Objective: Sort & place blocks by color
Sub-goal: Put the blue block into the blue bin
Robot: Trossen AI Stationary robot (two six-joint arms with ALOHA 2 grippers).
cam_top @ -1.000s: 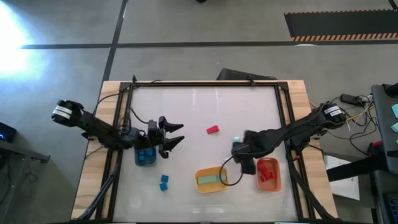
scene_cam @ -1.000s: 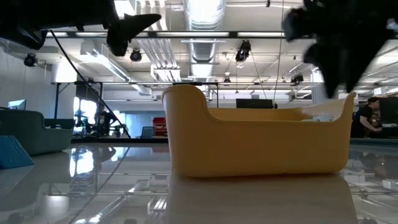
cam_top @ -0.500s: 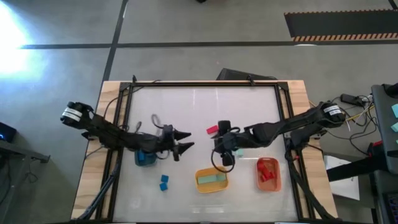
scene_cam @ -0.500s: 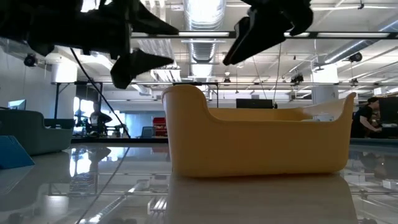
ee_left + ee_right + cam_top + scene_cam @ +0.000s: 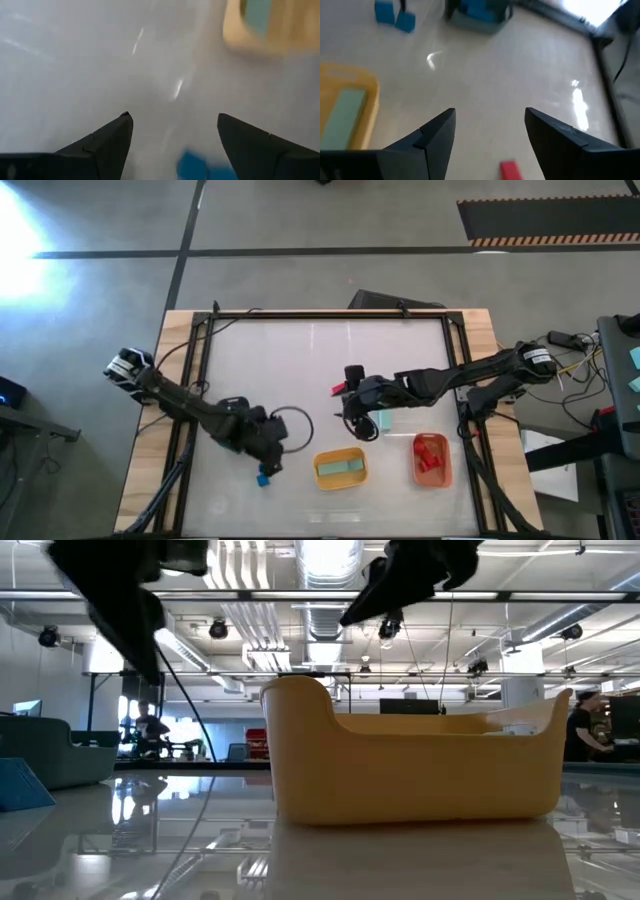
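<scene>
From above, the left gripper is being seen to have swung away from the grey-blue plastic bin, now hidden under its arm, to a spot just above the two small darker blue blocks lying on the white glossy tabletop. The right gripper is being seen to have shifted slightly toward the small red bar block, hanging just beside it. A flat mint-teal block is lying in the yellow plastic bin, and red blocks are lying in the orange plastic bin.

At table height, the yellow bin is filling the middle, with both dark arms overhead and a ceiling of ducts and lamps behind; a person is standing at the far right.

In the left wrist view, the fingers are being held wide apart with nothing between them, a blue block just ahead.

In the right wrist view, the fingers are likewise being held wide apart and empty, the red bar lying between them.
</scene>
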